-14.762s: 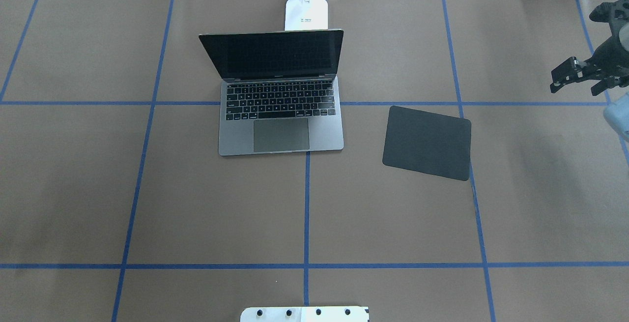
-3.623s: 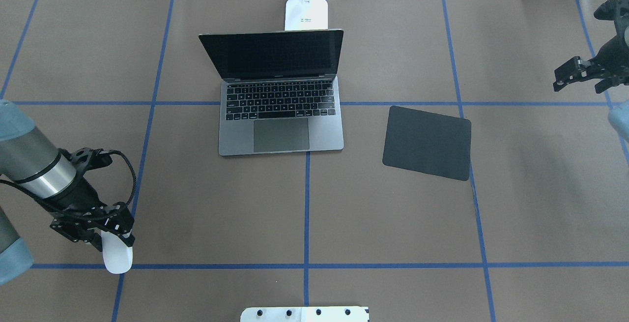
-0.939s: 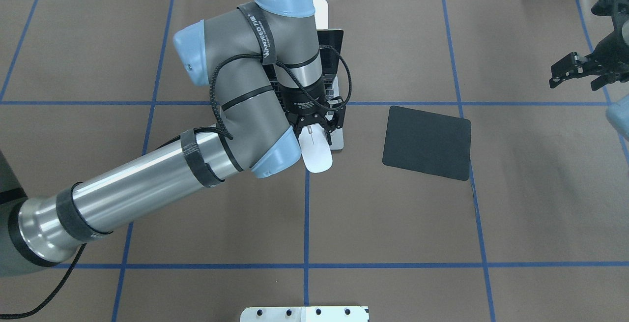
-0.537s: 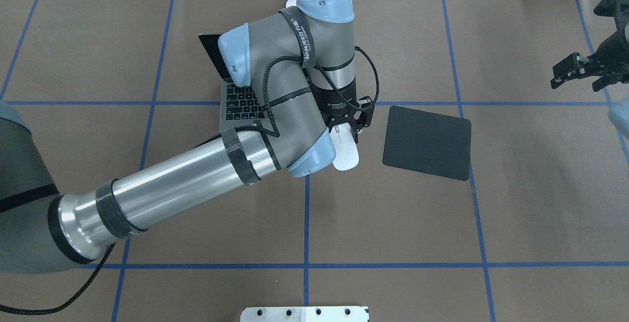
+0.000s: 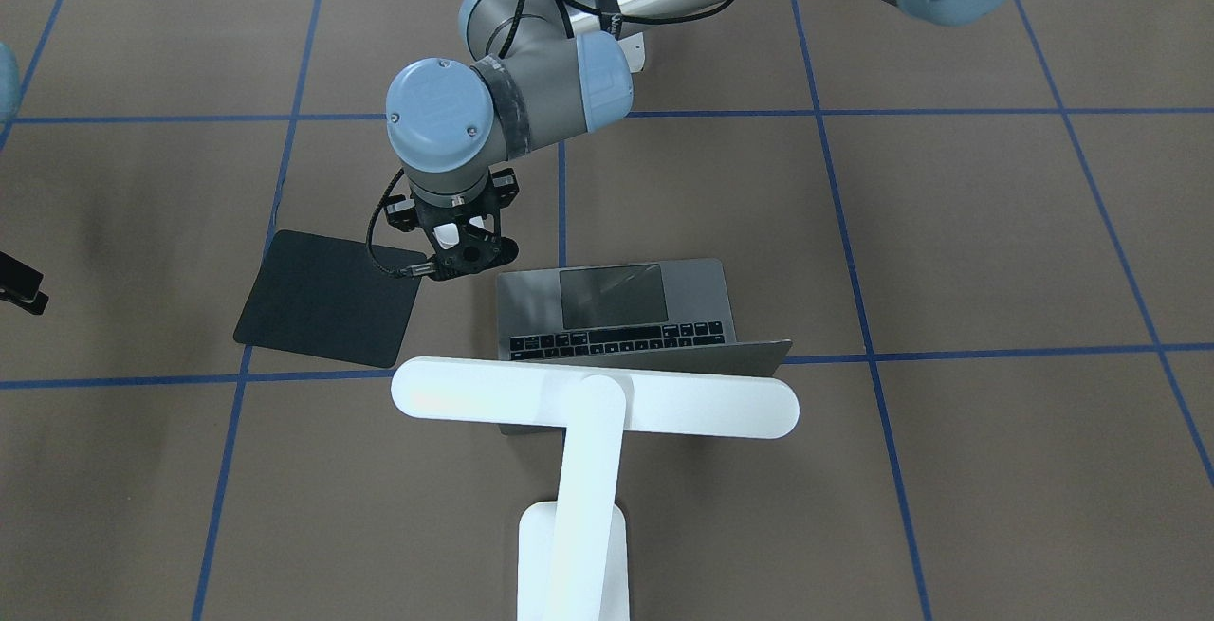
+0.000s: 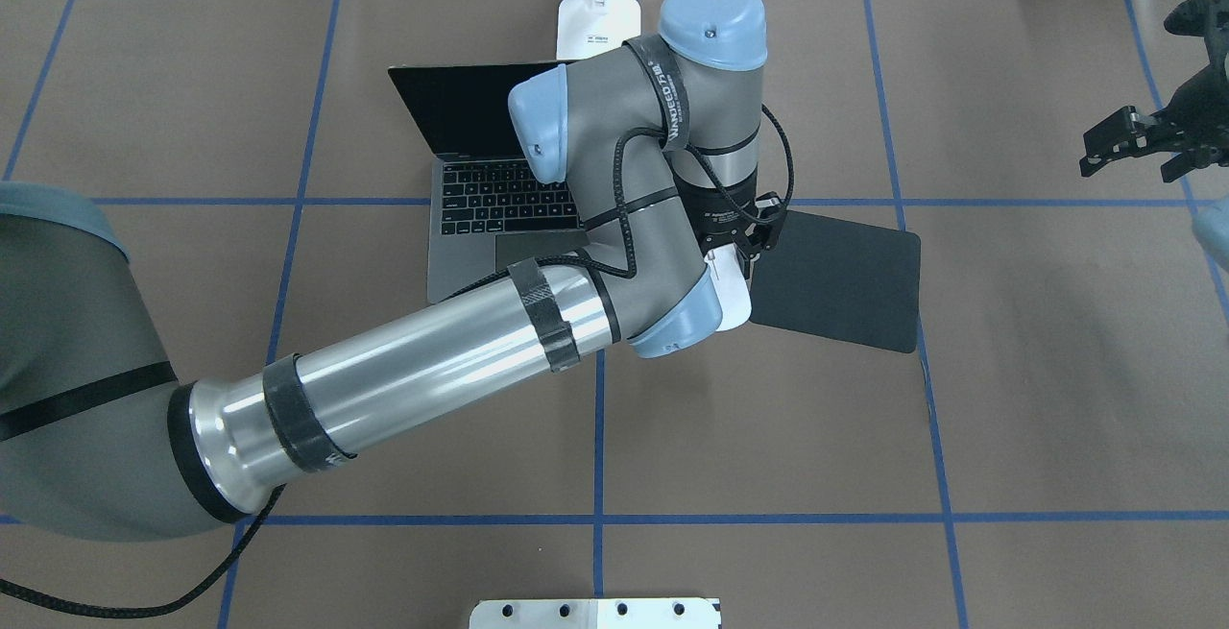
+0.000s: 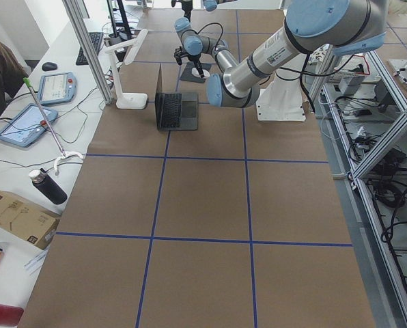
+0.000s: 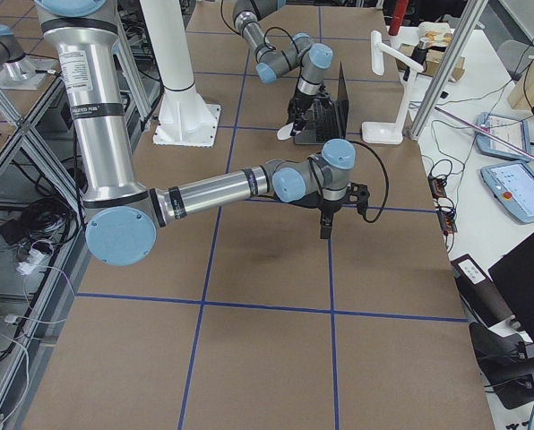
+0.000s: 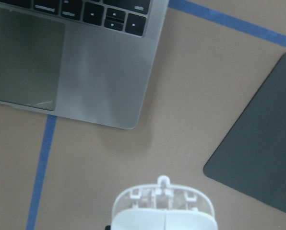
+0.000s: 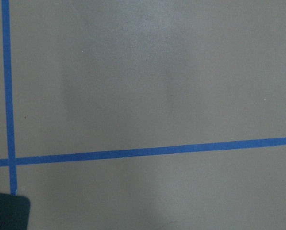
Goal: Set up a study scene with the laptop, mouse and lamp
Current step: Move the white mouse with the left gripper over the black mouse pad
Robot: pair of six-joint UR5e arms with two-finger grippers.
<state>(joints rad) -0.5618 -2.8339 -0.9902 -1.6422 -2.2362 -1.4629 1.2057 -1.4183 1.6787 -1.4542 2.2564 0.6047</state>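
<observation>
Presently, left gripper (image 6: 747, 247): clamped on small white oval mouse (image 6: 735, 295), aloft between slim grey metal laptop (image 6: 461, 264) and flat black square mouse pad (image 6: 845, 278)
Right gripper (image 6: 1125, 160): fingers spread, empty, far aside

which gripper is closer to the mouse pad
Left. The left gripper, holding the mouse, hangs beside the edge of the mouse pad nearest the laptop; the right gripper sits well off past its opposite side.
</observation>
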